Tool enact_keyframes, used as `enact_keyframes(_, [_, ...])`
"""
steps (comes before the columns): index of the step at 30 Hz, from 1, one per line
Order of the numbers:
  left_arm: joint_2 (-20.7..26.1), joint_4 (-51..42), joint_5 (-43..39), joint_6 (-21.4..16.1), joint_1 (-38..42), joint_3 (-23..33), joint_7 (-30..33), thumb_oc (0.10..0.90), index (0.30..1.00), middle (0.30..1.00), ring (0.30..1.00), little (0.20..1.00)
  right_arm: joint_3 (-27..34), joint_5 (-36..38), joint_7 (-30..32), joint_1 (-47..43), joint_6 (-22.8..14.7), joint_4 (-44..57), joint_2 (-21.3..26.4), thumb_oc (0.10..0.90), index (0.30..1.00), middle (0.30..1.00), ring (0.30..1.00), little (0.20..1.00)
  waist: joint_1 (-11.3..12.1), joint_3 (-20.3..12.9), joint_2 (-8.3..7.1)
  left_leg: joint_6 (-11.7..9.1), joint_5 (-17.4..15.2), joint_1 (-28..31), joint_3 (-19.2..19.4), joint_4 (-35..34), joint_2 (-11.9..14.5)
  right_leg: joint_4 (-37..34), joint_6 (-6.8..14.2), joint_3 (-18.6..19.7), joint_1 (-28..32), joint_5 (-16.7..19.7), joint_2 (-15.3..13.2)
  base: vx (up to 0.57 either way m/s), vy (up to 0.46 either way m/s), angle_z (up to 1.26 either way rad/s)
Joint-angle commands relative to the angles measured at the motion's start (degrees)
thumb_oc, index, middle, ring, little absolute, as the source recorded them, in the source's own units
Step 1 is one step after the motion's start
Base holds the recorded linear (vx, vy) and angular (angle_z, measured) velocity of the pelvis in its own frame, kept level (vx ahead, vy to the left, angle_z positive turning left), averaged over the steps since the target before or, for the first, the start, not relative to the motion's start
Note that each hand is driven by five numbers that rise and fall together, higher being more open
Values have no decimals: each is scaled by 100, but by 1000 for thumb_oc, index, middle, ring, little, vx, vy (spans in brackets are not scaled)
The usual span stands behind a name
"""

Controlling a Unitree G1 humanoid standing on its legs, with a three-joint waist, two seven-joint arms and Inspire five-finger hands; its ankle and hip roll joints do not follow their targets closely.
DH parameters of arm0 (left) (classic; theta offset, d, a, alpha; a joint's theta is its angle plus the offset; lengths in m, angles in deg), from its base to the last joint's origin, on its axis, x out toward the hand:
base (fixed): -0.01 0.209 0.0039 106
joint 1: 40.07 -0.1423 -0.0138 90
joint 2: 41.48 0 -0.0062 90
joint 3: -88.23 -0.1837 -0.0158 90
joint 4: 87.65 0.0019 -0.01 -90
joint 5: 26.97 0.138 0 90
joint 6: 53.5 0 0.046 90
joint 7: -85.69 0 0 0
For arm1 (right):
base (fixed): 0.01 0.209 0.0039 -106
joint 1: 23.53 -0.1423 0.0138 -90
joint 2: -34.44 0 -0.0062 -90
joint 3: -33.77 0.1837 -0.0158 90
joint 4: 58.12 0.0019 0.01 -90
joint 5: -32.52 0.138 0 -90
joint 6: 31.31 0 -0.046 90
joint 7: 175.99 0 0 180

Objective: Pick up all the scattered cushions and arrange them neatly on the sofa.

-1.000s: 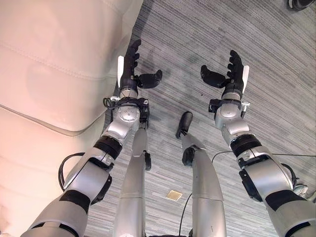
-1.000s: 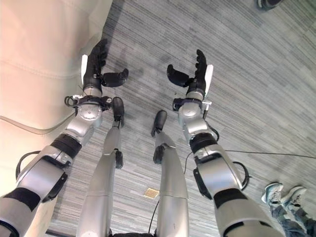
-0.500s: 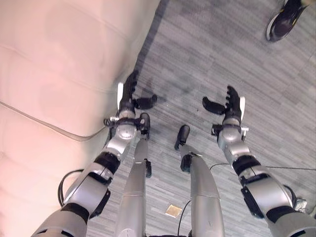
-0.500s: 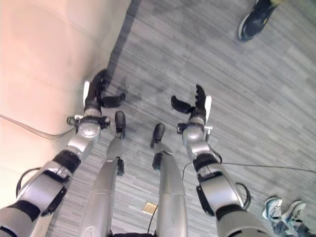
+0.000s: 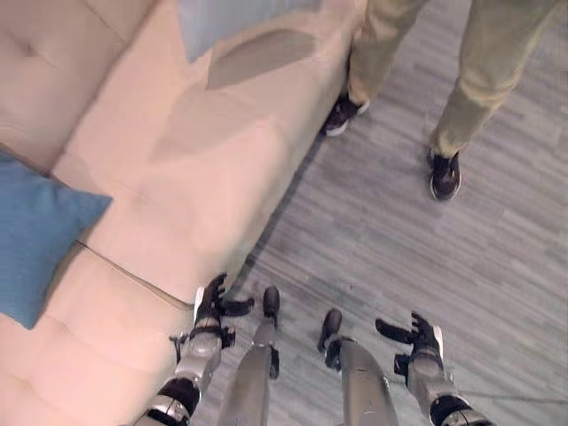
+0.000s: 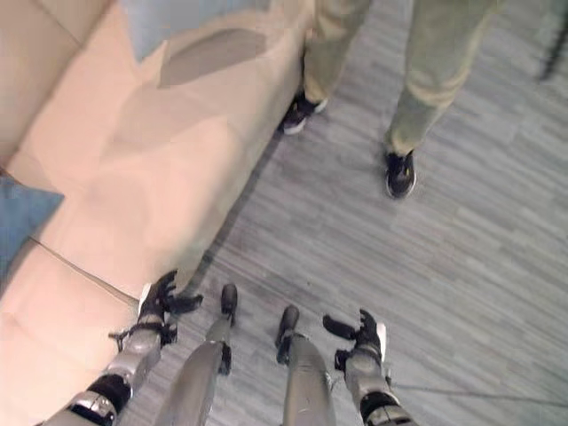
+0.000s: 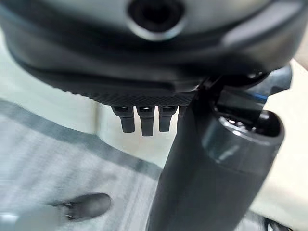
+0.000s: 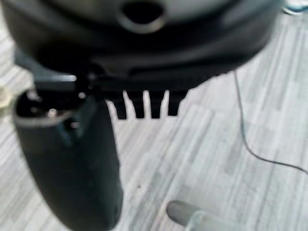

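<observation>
Left hand: the left hand (image 5: 211,306) hangs by the front edge of the sofa, fingers straight and thumb spread to the side, holding nothing; whether it touches the upholstery cannot be told.
Right hand: the right hand (image 5: 421,336) is over the floor, well apart from the sofa, fingers straight, thumb spread inward, empty.
Sofa: the cream sofa (image 5: 177,169) takes up the left side of the head views, its seat running from the near corner to the far edge.
Floor: grey striped floor (image 5: 373,240) lies to the right of the sofa.
Person: a person (image 5: 461,80) in tan trousers and dark shoes stands on the floor at the sofa's far end, one shoe just beside its front.
Blue cushion: a blue cushion (image 5: 35,240) sits on the sofa at the left, against the backrest.
Light blue cushion: a light blue cushion (image 5: 231,18) lies on the seat at the far end, near the person's legs.
</observation>
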Motion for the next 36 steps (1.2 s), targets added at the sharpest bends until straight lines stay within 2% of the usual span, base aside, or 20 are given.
enact_keyframes(1, [-15,362,361,12,2,16,-202,800,900,900,900,900,205,-269,-120,331,-1,-133,65,800,900,900,900,900,155,-300,-270,-429,-712,286,145,231,24,-1468,593,-27,820,714,-129,151,-52,-1])
enact_keyframes(2, [-61,706,584,87,-218,94,-289,800,900,900,900,900,244,-367,-220,503,20,-297,-3,800,900,900,900,900,157,-494,-275,-433,-703,552,166,74,38,-1589,607,-56,1068,690,-81,110,-32,-1])
enact_keyframes(4, [-62,706,584,87,-217,93,-289,800,900,900,900,900,244,-367,-220,503,20,-297,-2,800,900,900,900,900,151,-510,-271,-431,-692,529,159,74,37,-1604,607,-64,1055,708,-79,69,-30,5])
enact_keyframes(5, [-98,1000,843,139,-432,167,-350,800,900,900,900,900,266,-465,-318,685,18,-469,-55,800,900,900,900,900,158,-694,-273,-441,-668,771,175,-90,58,-1709,614,-91,1276,679,-23,111,-51,12])
enact_keyframes(7, [-120,1183,939,169,-572,283,-365,800,900,900,900,900,308,-479,-375,812,9,-572,-89,800,900,900,900,900,156,-843,-272,-460,-661,948,184,-195,85,-1773,603,-105,1447,646,13,118,-64,11])
enact_keyframes(13, [-170,1500,1120,196,-744,453,-344,800,900,900,900,900,410,-458,-420,998,-8,-804,-210,800,900,900,900,900,133,-1114,-278,-525,-681,1250,172,-255,135,-1878,535,-149,1845,531,114,59,-63,9])
enact_keyframes(16, [-180,1380,1118,180,-762,418,-325,800,900,900,900,900,372,-409,-460,1047,-25,-810,-196,800,900,900,900,900,131,-1246,-299,-514,-723,1400,188,-255,184,-1946,492,-74,1990,482,206,46,-82,1])
enact_keyframes(26, [-236,1233,1087,184,-680,239,-257,800,900,900,900,900,146,-414,-365,991,-68,-640,-345,800,900,900,900,900,66,-1276,-305,-528,-736,1539,253,-224,309,-2092,386,87,2126,425,387,5,-66,-9])
enact_keyframes(31, [-314,1247,1022,190,-678,193,-202,800,900,900,900,900,50,-487,-303,1019,-65,-654,-394,800,900,900,900,900,50,-1132,-350,-518,-912,1367,276,404,364,-2094,292,147,2190,390,412,-23,-64,-6])
enact_keyframes(36, [-404,1336,1060,211,-735,133,-201,800,900,900,900,900,16,-548,-230,1064,-82,-665,-397,800,900,900,900,900,18,-1151,-330,-507,-982,1405,303,487,396,-2155,262,160,2302,363,460,0,-35,-5])
